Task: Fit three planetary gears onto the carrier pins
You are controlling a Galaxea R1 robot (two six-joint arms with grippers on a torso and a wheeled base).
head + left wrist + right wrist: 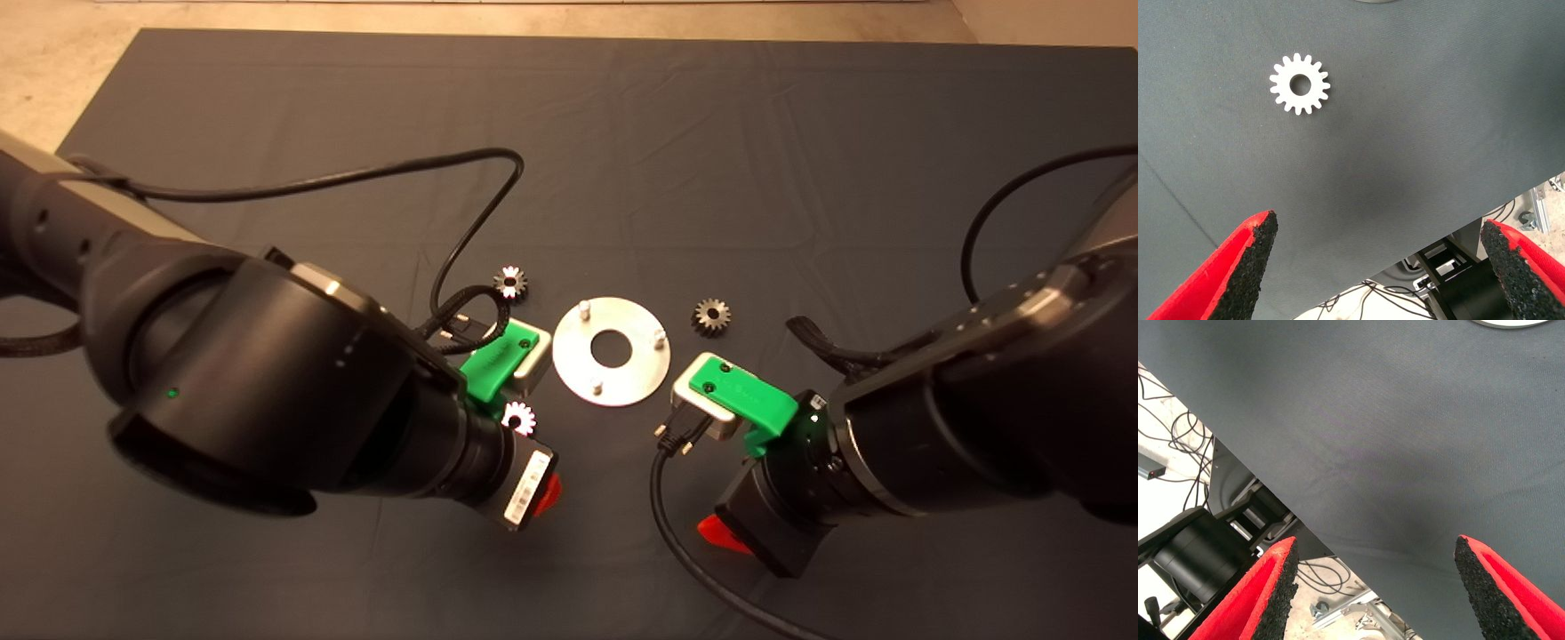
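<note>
The silver disc [569, 356] lies at mid-mat with its three carrier pins [584, 308] standing bare. Three planetary gears lie flat on the mat: one [510, 282] beyond the disc's left side, one [711, 317] to its right, and one [519, 417] at its near left, beside my left wrist. In the left wrist view that gear [1299, 83] lies ahead of my left gripper [1378, 267], which is open and holds nothing. My right gripper [1375, 587] hovers near the disc's right front, open and empty, with a sliver of the disc's rim [1511, 323] beyond it.
Black cables [462, 240] loop over the mat from both arms. The dark mat [622, 133] stretches far behind the disc. Past the mat's front edge, the wrist views show floor cables and the robot's base [1198, 553].
</note>
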